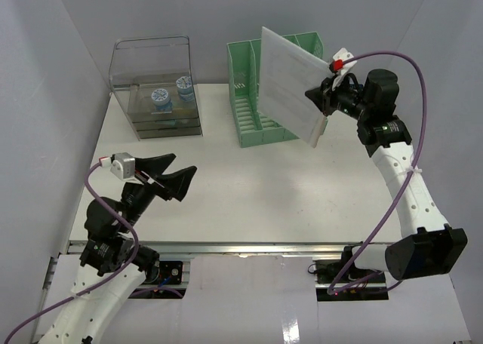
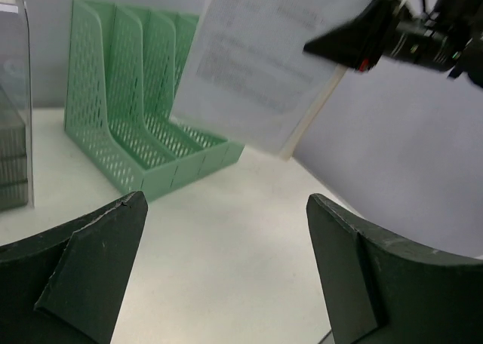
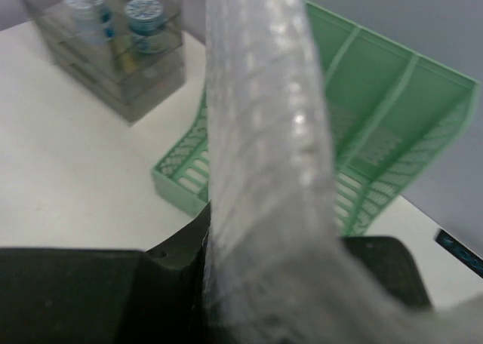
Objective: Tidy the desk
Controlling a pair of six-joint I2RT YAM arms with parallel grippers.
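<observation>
Pinching the sleeved paper [image 1: 290, 84] in your right hand [image 1: 321, 102], you're holding it tilted above the green file rack [image 1: 253, 125] on the white bench [image 1: 264, 193] while your left hand [image 1: 184, 163] is hovering spread.

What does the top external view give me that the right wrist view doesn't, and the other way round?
Top external only: the left gripper, open and empty, and the whole face of the paper sheaf in the right gripper. Right wrist only: the sheaf edge-on, pinched between the gripper's fingers. Both: the desk, the green file rack and the clear drawer box.
</observation>
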